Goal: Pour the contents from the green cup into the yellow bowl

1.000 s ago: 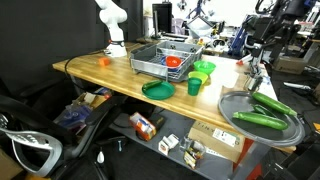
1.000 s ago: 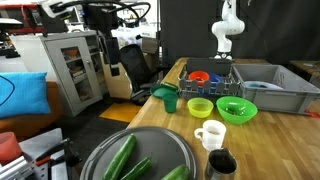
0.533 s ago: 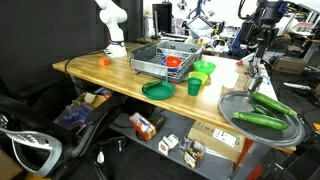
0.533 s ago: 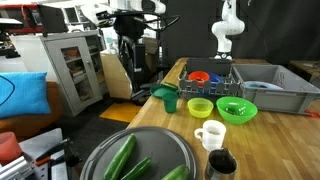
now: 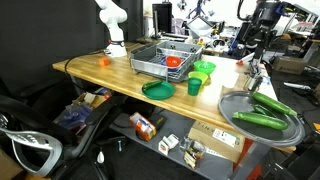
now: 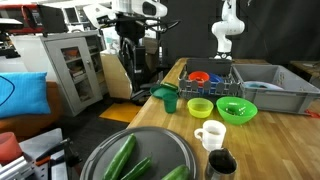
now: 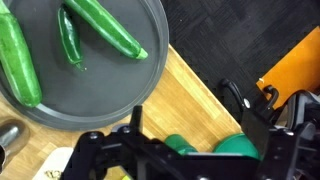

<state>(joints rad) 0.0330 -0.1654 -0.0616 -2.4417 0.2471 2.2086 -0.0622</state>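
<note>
Claw [image 6: 130, 50] hangs high in the air by the long side of the table [image 6: 280, 130], well apart from every dish. In the wrist view the claw [image 7: 190, 128] has its jaws wide apart with nothing between them, and it looks down on the table's edge and the dark floor [image 7: 250, 40]. In an exterior view the claw [image 5: 258, 32] sits by the table's long side, between the tray [image 5: 232, 100] and the plate.

Lowest and nearest in an exterior view is the round grey tray [image 6: 150, 140], with long zucchini [image 6: 120, 155] lying on it. Behind it, by the table's edge, the flat plate [image 6: 158, 91] lies, and the cup [image 6: 170, 100] stands upright just beside it, on the wood. Whether the cup holds anything cannot be told. In an exterior view the cup [image 5: 194, 87] stands between the plate [image 5: 157, 89] and the tray.

Right of the cup, near it but not touching, the yellow bowl [image 6: 200, 106] rests on the table, open side up. In front of it stands a white mug [image 6: 210, 134], with a metal cup [image 6: 222, 163] closer to the camera. Next to the right comes the green bowl [image 6: 237, 110], just beside the yellow one. Behind both bowls stands the wire rack [image 6: 270, 92], with a red bowl [image 6: 198, 77] at its left end.

In the wrist view two green shapes [image 7: 180, 146] show below the claw, too hidden to name.
</note>
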